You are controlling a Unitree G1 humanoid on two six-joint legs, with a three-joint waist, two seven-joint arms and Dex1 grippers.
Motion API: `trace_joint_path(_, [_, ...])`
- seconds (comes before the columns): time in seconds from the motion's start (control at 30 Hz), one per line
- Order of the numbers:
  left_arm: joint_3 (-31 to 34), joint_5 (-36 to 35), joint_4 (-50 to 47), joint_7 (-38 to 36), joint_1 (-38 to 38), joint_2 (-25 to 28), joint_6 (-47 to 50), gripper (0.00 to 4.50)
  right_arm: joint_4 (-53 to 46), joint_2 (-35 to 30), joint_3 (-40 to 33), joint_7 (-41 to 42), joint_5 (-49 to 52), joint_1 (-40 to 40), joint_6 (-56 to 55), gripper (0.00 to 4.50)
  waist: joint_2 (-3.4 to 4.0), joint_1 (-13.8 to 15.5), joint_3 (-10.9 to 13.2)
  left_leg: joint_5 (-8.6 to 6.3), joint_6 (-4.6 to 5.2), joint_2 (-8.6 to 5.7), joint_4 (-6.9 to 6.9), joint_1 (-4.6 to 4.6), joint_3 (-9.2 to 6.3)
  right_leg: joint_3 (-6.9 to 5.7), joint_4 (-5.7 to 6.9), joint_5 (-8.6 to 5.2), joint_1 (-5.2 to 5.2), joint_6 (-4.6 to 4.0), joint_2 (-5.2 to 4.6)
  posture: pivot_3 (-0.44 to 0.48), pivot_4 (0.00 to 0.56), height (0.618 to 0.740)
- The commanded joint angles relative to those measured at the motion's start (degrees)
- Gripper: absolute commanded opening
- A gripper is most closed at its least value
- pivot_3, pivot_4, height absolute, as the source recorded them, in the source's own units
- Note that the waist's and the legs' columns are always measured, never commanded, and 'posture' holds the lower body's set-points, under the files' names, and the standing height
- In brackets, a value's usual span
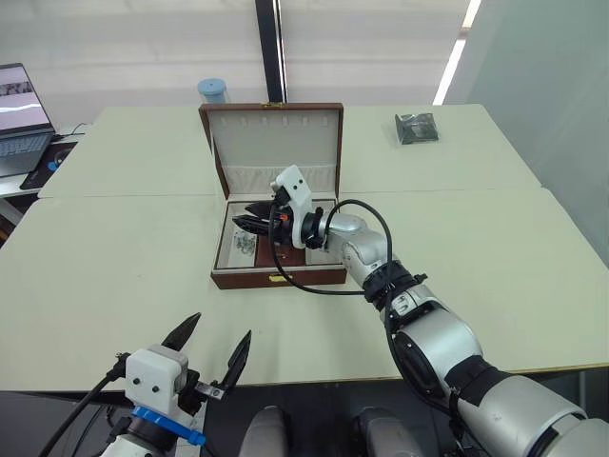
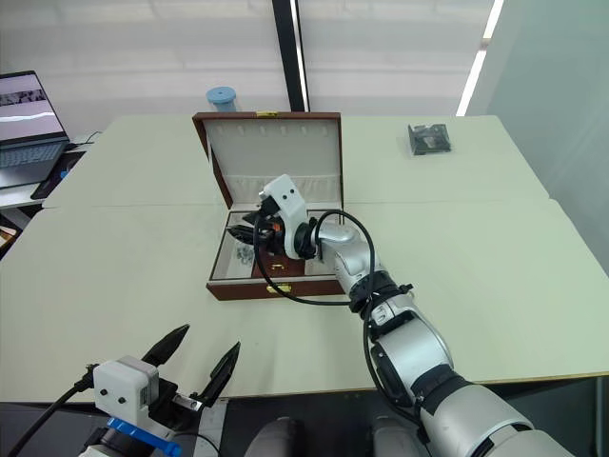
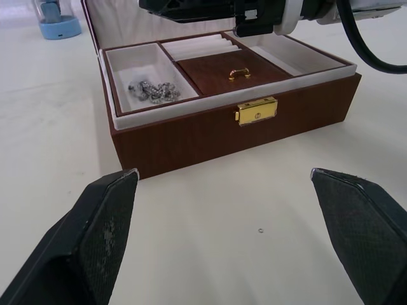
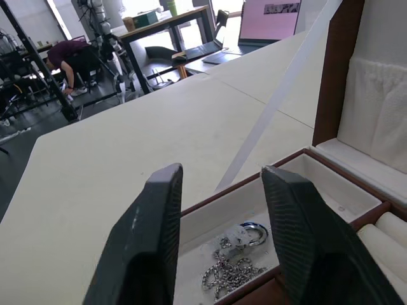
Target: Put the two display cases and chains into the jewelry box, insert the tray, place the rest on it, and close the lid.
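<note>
while your left gripper (image 1: pixel 211 354) hangs open and empty at the near table (image 1: pixel 495 276) edge, your right gripper (image 1: pixel 249 217), fingers apart and holding nothing, hovers over the jewelry box (image 1: pixel 278 276). the tray (image 3: pixel 222 70) sits inside, chains (image 3: pixel 152 91) piled in its left compartment, lid (image 1: pixel 274 143) upright.

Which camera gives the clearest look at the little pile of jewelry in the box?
The left wrist view: the jewelry lies unobstructed in the tray's end compartment. The right wrist view shows it between fingers; the eye views show specks.
</note>
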Motion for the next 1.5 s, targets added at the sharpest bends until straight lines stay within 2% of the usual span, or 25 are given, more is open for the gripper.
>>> trace_joint_path(0.03, [0.0,-0.3,-2.0,0.4,-0.2,0.3,0.1,4.50,-1.5,3.0,-0.9,0.5,0.3,-0.6,-0.4,3.07,0.00,0.0,0.0,0.00,0.00,0.00,0.00,0.00,0.00,0.00,0.00,0.00,0.00,0.00,0.00,0.000,0.150,0.740])
trace_joint_path(0.13, [0.0,-0.5,-1.9,0.2,-0.2,0.3,0.1,4.50,-1.9,2.9,-1.0,0.9,0.5,-0.5,-0.4,4.09,0.00,0.0,0.0,0.00,0.00,0.00,0.00,0.00,0.00,0.00,0.01,0.00,-0.01,0.00,0.00,0.000,0.150,0.740])
trace_joint_path(0.17, [0.1,-0.7,-1.9,0.2,-0.3,0.3,0.2,4.50,-2.0,2.8,-1.0,1.1,0.5,-0.4,-0.4,4.35,0.00,0.0,0.0,0.00,0.00,0.00,0.00,0.00,0.00,0.00,0.02,0.00,-0.01,0.00,0.00,0.000,0.150,0.740])
trace_joint_path(0.2, [0.2,-0.9,-1.9,0.2,-0.4,0.4,0.3,4.50,-2.2,2.6,-1.1,1.2,0.6,-0.3,-0.4,4.43,0.00,0.0,0.0,0.00,0.00,0.00,0.00,0.00,0.00,0.00,0.02,0.00,-0.01,0.00,0.00,0.000,0.150,0.740])
trace_joint_path(0.43, [2.8,-5.2,-1.8,-1.1,-0.8,3.3,5.6,4.50,-8.7,-1.9,-0.9,6.8,1.1,3.6,-0.3,4.43,-0.01,0.0,0.0,0.00,0.00,0.00,0.01,0.00,-0.01,-0.01,0.07,0.00,-0.02,0.00,0.00,0.000,0.150,0.740])
trace_joint_path(0.63, [12.0,-12.5,-0.3,-5.0,-1.4,9.8,11.1,4.50,-21.7,-9.8,-1.1,11.2,1.9,9.8,3.4,4.43,-0.01,0.1,0.0,0.01,0.00,-0.02,0.10,0.00,-0.03,-0.02,0.16,0.00,-0.01,0.00,-0.01,0.000,0.150,0.740])
trace_joint_path(0.77, [19.1,-16.8,5.3,-8.2,-5.0,14.9,14.1,4.50,-30.7,-16.9,-1.7,13.9,3.1,15.6,6.3,4.43,-0.01,0.1,0.0,0.01,0.00,0.00,0.11,0.04,-0.09,-0.07,0.24,-0.05,-0.01,-0.07,0.03,0.000,0.150,0.740])
trace_joint_path(0.9, [24.0,-19.7,12.6,-11.1,-12.5,21.1,17.5,4.50,-38.3,-24.8,-3.0,14.7,3.2,22.0,7.3,4.43,-0.01,0.2,0.0,0.01,0.00,-0.02,0.11,0.03,-0.10,-0.07,0.26,-0.05,-0.01,-0.07,0.03,0.000,0.150,0.740])
trace_joint_path(1.13, [26.4,-21.3,23.2,-17.5,-22.4,31.0,23.4,4.50,-47.1,-35.3,-8.5,12.5,4.5,33.2,8.4,4.43,-0.02,0.2,0.0,0.01,-0.01,-0.02,0.10,0.02,-0.10,-0.07,0.24,-0.05,0.00,-0.07,0.04,0.000,0.150,0.740])
trace_joint_path(1.33, [25.2,-17.6,35.1,-22.5,-30.4,35.9,21.0,4.50,-50.6,-42.5,-14.9,12.4,5.7,43.0,8.1,4.43,-0.01,0.2,0.0,0.01,-0.01,0.01,0.08,0.06,-0.05,-0.04,0.27,-0.06,-0.03,-0.07,0.07,0.000,0.150,0.740])
trace_joint_path(1.5, [24.6,-15.1,41.5,-25.4,-34.3,37.1,18.3,4.50,-49.7,-47.2,-19.1,12.4,6.1,47.6,6.8,4.43,-0.02,0.1,0.0,0.01,-0.01,-0.02,0.10,0.06,0.06,0.04,0.24,-0.05,-0.02,-0.06,0.02,0.000,0.150,0.740])
